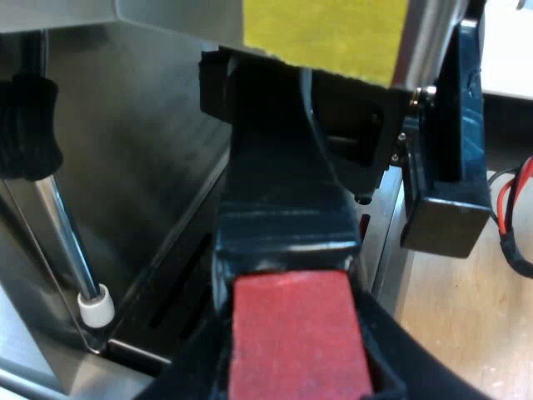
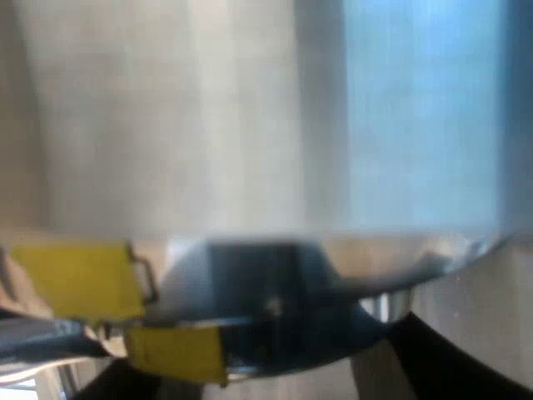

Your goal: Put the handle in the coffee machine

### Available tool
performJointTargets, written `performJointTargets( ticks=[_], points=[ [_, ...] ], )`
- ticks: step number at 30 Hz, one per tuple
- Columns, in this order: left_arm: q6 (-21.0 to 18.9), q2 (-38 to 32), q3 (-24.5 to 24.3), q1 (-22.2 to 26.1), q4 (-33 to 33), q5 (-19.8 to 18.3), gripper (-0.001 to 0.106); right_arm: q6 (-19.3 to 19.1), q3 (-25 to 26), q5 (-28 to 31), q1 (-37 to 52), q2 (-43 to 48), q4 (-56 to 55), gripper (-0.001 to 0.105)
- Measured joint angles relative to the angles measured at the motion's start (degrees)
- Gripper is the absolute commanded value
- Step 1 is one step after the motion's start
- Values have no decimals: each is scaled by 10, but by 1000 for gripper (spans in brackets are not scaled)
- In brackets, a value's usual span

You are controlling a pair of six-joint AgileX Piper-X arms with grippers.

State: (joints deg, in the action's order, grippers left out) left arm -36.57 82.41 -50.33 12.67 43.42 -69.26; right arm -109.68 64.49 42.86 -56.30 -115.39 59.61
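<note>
Presently my left gripper (image 1: pixel 296 379) is closed on the handle (image 1: pixel 283 242): a black finger (image 1: pixel 179 379) presses each flank of the red end (image 1: pixel 300 333), with no gap to be seen. The handle's long axis runs straight away from my wrist, red end nearest me, the dark shaft rising to the underside of the machine (image 1: pixel 166 12), beneath the yellow label (image 1: pixel 325 33). Its metal head is lost in shadow up there, so I cannot tell whether it is seated in the mount or merely held under it (the shaft does appear to meet the machine's front squarely). The steam wand (image 1: pixel 62 242) hangs apart from the handle, over the drip tray (image 1: pixel 133 354), and I judge it clear of any swing. A black part just beside the machine's front edge is, I believe, my right gripper (image 1: pixel 445 192). Whether it is open or closed I cannot tell, and its own view, close against the machine's metal, does not settle it. Finding: the left arm has the handle and is the one to finish. The coming move turns on the shaft's angle about the mount. I judge that a push upward and a sideways turn about the head would lock it.
</note>
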Motion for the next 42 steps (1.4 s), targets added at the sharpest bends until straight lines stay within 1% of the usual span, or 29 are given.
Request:
performJointTargets(
  ticks=[1, 3, 10, 42],
  points=[
    [3, 0, 0, 0, 0, 3, 0, -6, 0, 0, 0, -1, 2, 56],
    [5, 0, 0, 0, 0, 3, 0, -11, 0, 0, 0, -1, 4, 58],
    [11, 0, 0, 0, 0, 3, 0, -14, 0, -2, 0, -1, 10, 50],
    [14, 0, -2, 0, 0, 6, 0, -19, 0, -1, 0, -2, 14, 50]
  ],
)
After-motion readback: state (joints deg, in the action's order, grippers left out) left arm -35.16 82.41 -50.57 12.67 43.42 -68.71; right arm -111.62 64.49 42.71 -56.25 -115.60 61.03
